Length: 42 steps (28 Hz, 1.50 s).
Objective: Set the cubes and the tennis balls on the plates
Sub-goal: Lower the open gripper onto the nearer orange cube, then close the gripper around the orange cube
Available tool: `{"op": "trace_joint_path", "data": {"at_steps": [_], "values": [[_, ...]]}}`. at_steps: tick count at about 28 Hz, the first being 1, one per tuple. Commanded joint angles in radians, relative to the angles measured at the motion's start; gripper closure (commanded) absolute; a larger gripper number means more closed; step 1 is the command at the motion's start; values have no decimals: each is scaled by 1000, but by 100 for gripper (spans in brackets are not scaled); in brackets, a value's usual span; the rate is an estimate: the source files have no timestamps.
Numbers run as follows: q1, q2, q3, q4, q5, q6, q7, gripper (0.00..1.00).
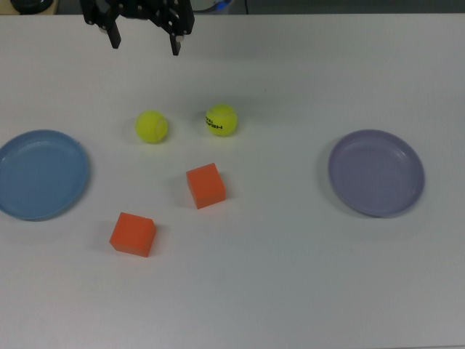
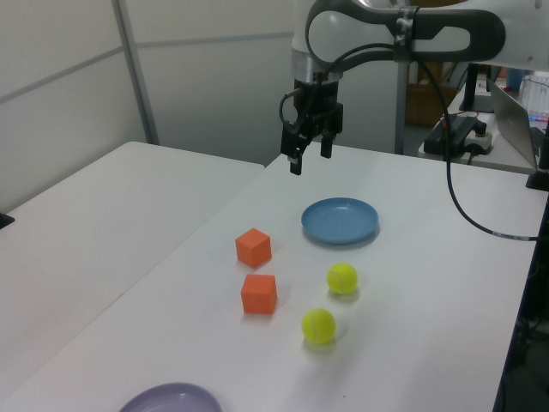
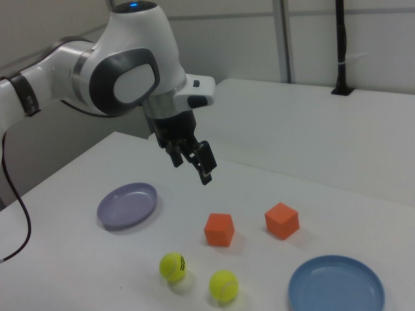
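**Balls and blocks wait on the tabletop, both plates bare**

Top view: The end effector (image 1: pixel 144 42) hangs at the top edge, above the white tabletop (image 1: pixel 290 276). Its two fingers are spread apart and hold nothing. Below it sit two tennis balls. The plain ball (image 1: pixel 152 126) is on the top view's left, and the ball with black letters (image 1: pixel 221 120) is near it on the top view's right. Lower down are two orange blocks. One block (image 1: pixel 205 185) is near the middle, and the other block (image 1: pixel 133 234) lies lower and more to the top view's left. The blue plate (image 1: pixel 41 174) is at the far left of the top view. The purple plate (image 1: pixel 375 172) is well apart on the top view's right.

Left view: The end effector (image 2: pixel 310 158) hangs in the air beyond the blue plate (image 2: pixel 340 221), touching nothing. The two blocks sit one behind the other on the tabletop, with the two balls on the left view's right of them. Only part of the purple plate (image 2: pixel 171 399) shows at the bottom edge.

Right view: The fingers (image 3: pixel 205 164) point down at a slant, open and bare. The purple plate (image 3: pixel 127 205) lies below them, on the right view's left.
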Motion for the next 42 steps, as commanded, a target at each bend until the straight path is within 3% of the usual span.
{"op": "trace_joint_path", "data": {"at_steps": [1, 9, 14, 17, 26, 42], "values": [[-24, 30, 30, 12, -1, 3, -160, 0], [-22, 127, 32, 9, 10, 150, -225, 0], [-21, 207, 35, 6, 68, 219, -312, 0], [-19, 248, 53, 4, 71, 233, -435, 0], [-13, 317, 99, 1, 80, 284, -556, 0], [2, 414, 119, -11, 80, 410, -561, 0]]}}
